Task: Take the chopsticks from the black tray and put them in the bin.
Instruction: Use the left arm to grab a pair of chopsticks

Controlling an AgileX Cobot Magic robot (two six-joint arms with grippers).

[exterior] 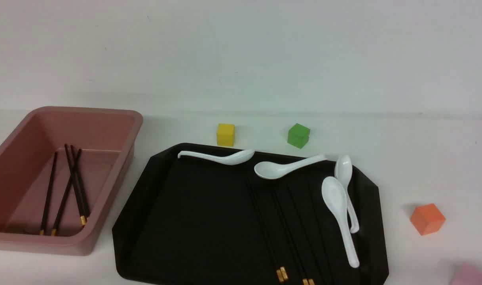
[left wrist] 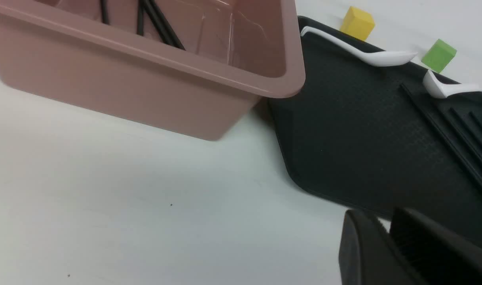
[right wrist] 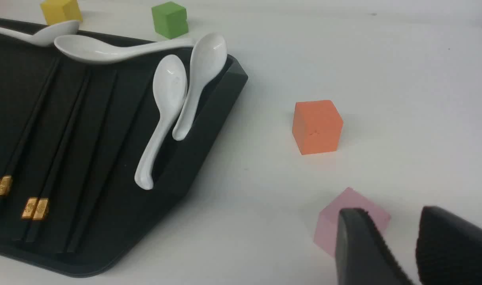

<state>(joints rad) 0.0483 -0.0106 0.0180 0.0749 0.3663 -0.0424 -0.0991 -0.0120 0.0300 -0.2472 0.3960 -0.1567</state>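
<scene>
Our left gripper [left wrist: 387, 237] and right gripper [right wrist: 401, 237] stand open, empty; we should pinch the chopsticks [right wrist: 61, 150] on the tray [exterior: 185, 221] mid-length, clear of the spoons [exterior: 340, 209].

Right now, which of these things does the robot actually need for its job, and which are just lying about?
Needed for the job:
chopsticks lying on the black tray
the bin, with more chopsticks already inside

Just lying about:
four white spoons
yellow cube
green cube
orange cube
pink cube
</scene>
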